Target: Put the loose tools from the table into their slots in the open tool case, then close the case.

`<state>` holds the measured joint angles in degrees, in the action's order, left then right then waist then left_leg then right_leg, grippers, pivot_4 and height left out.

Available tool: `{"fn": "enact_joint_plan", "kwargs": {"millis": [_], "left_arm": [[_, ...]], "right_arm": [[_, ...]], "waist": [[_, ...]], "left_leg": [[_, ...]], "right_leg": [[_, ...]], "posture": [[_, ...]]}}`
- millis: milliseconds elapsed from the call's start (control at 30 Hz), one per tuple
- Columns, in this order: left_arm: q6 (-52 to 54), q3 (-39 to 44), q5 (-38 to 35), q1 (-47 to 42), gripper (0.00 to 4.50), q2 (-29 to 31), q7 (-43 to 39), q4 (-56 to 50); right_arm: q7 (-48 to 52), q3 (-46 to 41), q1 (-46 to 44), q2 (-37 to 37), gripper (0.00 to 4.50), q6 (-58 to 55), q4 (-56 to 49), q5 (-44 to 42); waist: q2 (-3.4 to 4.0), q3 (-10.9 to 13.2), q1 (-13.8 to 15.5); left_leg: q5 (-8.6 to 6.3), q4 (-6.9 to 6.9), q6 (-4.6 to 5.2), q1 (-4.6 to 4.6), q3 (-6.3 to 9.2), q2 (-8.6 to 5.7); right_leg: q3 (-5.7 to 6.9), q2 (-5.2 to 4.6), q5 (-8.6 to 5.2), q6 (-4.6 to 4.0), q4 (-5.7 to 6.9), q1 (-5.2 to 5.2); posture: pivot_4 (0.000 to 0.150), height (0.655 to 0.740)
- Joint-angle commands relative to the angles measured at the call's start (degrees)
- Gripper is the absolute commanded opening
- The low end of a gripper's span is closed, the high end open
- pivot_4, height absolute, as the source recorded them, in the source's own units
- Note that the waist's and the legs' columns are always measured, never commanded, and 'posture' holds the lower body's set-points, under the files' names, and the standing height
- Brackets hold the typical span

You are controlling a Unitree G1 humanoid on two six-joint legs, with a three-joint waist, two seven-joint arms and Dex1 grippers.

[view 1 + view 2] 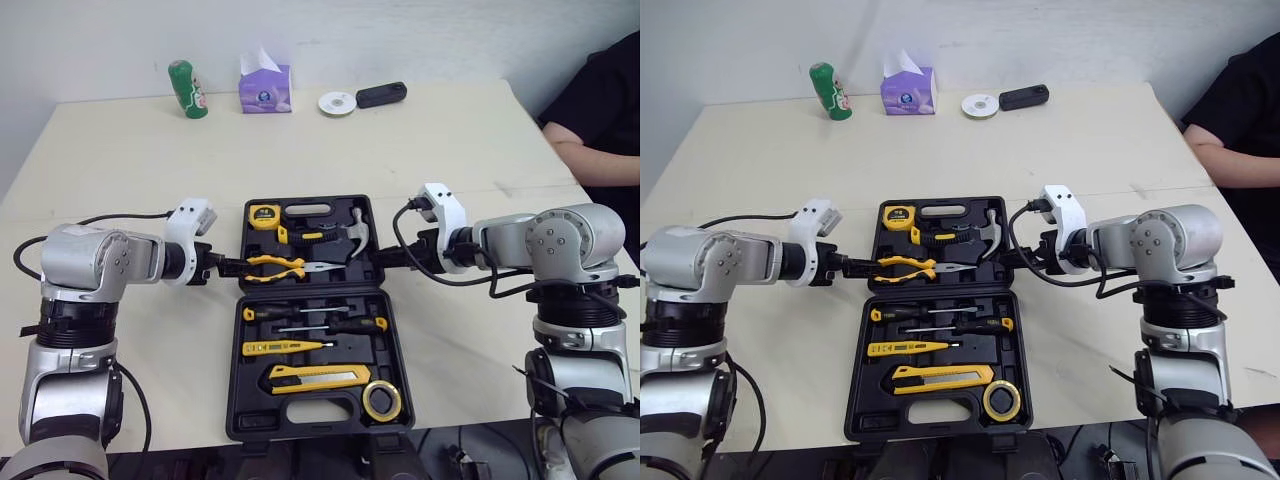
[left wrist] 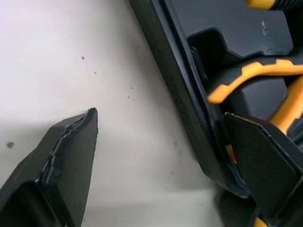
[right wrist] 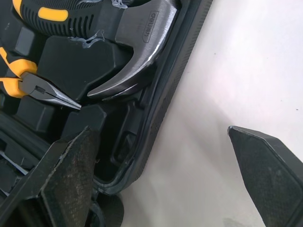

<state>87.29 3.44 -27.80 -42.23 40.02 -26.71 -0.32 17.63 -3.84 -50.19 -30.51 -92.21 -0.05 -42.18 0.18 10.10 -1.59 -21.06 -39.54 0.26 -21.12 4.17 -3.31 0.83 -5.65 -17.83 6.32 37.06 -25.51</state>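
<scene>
1. Left end effector: fingers apart, straddling left wall of tool case, one finger beside pliers.
2. Right end effector: fingers apart, straddling right wall, near hammer.
3. Open tool case lies flat on worktop, at near edge.

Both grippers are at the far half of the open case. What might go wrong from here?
One finger of the left gripper sits over a handle of the pliers, so shutting may pinch it against the tool case wall. The pliers look loosely seated; folding that half might spill them or the hammer. The right gripper straddles only the wall's edge; its hold may slip.
</scene>
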Motion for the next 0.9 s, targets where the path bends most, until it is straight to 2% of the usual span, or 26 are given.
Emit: {"fn": "enact_joint_plan", "kwargs": {"millis": [33, 400, 633, 900], "left_arm": [[-1.0, 0.8, 1.5, -0.4, 4.5, -1.0, 1.6, 1.0], [-1.7, -1.3, 2.1, -0.9, 4.5, -3.0, 1.6, 1.3], [-2.5, -1.3, 3.5, -1.6, 4.5, -4.4, 2.9, 1.6], [-1.3, -1.1, 3.6, -3.7, 4.5, -4.6, 3.6, 0.9]], "right_arm": [[-0.6, -0.3, 0.2, 0.6, 4.46, -0.3, -2.2, -1.6], [-4.2, 1.2, -0.5, 2.3, 4.46, -0.3, -1.2, 0.6], [-6.4, 1.2, -0.5, 2.3, 4.46, -0.3, 0.2, 1.1], [-9.1, 1.1, -1.2, 1.1, 4.46, -0.3, 3.0, 0.4]], "waist": [[-0.01, 0.0, 0.1], [-0.03, 0.0, 0.4], [-0.04, 0.0, 1.4], [-0.05, 0.0, 1.3]], "left_leg": [[0.0, -0.03, 0.0, 0.0, 0.0, 0.0], [0.0, -0.35, 0.0, 0.01, 0.01, -0.06], [0.0, -0.41, 0.0, 0.0, 0.01, -0.11], [0.0, -0.43, 0.0, -0.02, 0.01, -0.1]], "right_leg": [[0.0, 0.0, 0.0, 0.0, 0.04, 0.0], [-0.26, -0.07, 0.0, 0.0, 0.37, 0.01], [-0.27, -0.08, 0.0, 0.0, 0.39, 0.01], [-0.27, -0.06, 0.0, 0.0, 0.39, 0.01]], "posture": [[0.15, 0.74], [0.15, 0.74], [0.15, 0.74], [0.15, 0.74]]}}
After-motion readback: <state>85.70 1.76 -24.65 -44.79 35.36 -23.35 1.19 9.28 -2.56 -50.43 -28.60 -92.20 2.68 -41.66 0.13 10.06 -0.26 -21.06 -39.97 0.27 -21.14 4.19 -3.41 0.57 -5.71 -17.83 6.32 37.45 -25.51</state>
